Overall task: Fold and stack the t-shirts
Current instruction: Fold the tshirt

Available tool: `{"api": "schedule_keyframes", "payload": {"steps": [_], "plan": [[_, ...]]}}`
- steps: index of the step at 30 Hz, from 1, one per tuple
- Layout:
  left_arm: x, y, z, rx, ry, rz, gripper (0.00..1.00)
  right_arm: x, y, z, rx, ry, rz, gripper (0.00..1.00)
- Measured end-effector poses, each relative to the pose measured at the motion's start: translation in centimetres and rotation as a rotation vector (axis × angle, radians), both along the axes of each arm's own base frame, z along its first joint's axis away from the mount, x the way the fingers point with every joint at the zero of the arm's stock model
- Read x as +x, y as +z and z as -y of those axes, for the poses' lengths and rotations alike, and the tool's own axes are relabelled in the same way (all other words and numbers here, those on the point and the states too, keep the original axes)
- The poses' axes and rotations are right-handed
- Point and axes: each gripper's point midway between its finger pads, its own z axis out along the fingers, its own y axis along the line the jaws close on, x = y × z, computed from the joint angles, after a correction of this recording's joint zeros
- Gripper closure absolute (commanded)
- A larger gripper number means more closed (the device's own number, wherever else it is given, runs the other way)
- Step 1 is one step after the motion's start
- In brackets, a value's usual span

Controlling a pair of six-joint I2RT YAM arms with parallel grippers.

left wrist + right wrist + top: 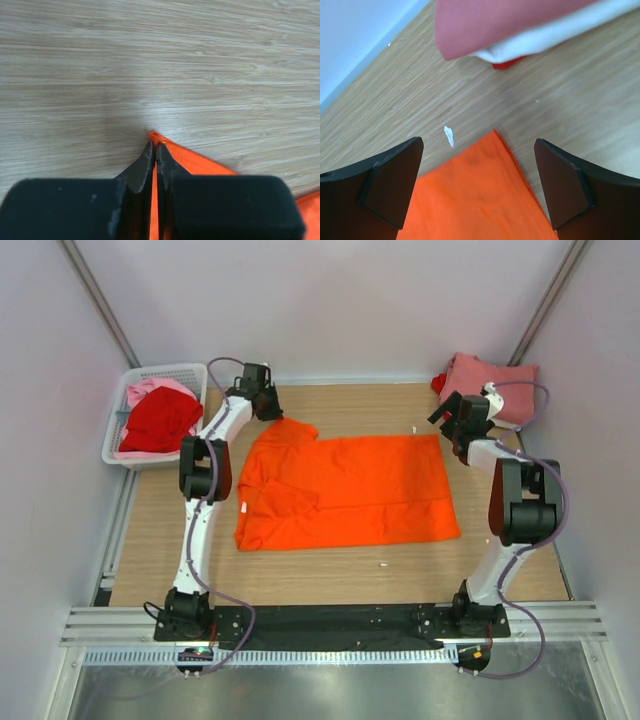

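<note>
A bright orange t-shirt [345,490] lies spread on the wooden table. My left gripper [268,405] is at its far left sleeve corner, shut on the sleeve's hem [167,147]; a strip of orange cloth shows between the fingers. My right gripper [447,418] is open just above the shirt's far right corner [492,145], its two fingers spread either side of it, holding nothing. A folded stack with a salmon-pink shirt [492,378] on top sits at the far right; white and red cloth show under it in the right wrist view [506,47].
A white mesh basket [138,400] at the far left holds a red shirt [160,422] and pink cloth. A small white scrap [449,135] lies on the table by the orange corner. Grey walls close in the table.
</note>
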Motion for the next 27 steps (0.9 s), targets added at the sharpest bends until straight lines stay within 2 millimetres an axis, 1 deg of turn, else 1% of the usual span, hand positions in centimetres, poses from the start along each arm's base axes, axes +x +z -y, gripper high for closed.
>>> {"api": "schedule_keyframes", "payload": {"steps": [3,6,9,10,11,16,17,19,20,22,23,25,26,27], "plan": [[-0.2,0.0,0.0,-0.005,-0.001,0.003,1.0,2.2,-1.4,-0.3,-0.008,0.038,-0.056,0.03],[-0.7,0.0,0.0,-0.009,-0.002,-0.003,1.0,3.5,-3.1,-0.5,-0.009,0.064,-0.116,0.11],[-0.9,0.0,0.1,-0.014,0.0,-0.007,1.0,4.0,-4.3,-0.7,-0.012,0.079,-0.161,0.18],[-0.9,0.0,0.1,-0.016,0.002,-0.009,1.0,3.9,-4.7,-0.8,-0.012,0.083,-0.175,0.21],[-0.9,0.0,0.1,-0.018,0.004,-0.01,1.0,3.8,-4.9,-0.8,-0.012,0.086,-0.185,0.26],[-1.1,0.0,0.1,-0.025,0.008,-0.012,1.0,3.9,-6.6,-1.1,0.001,0.104,-0.24,0.37],[-1.1,0.0,0.1,-0.025,0.009,-0.012,1.0,4.0,-6.6,-1.2,0.001,0.105,-0.24,0.41],[-1.2,0.0,0.1,-0.026,0.009,-0.014,1.0,4.1,-6.7,-1.3,0.004,0.109,-0.249,0.44],[-1.2,0.0,0.1,-0.026,0.009,-0.015,1.0,4.0,-6.8,-1.3,0.006,0.11,-0.255,0.49],[-1.3,0.0,0.1,-0.025,0.01,-0.016,1.0,4.1,-7.0,-1.4,0.009,0.115,-0.258,0.58],[-1.3,0.0,0.1,-0.025,0.01,-0.016,1.0,4.1,-7.1,-1.4,0.009,0.116,-0.262,0.65],[-1.4,0.0,0.1,-0.025,0.01,-0.017,1.0,4.0,-7.3,-1.5,0.011,0.121,-0.268,0.74],[-1.4,0.0,0.0,-0.024,0.01,-0.018,1.0,4.0,-7.4,-1.5,0.012,0.122,-0.271,0.83],[-1.4,0.0,0.0,-0.024,0.01,-0.018,1.0,4.0,-7.4,-1.5,0.011,0.124,-0.272,0.88]]}}
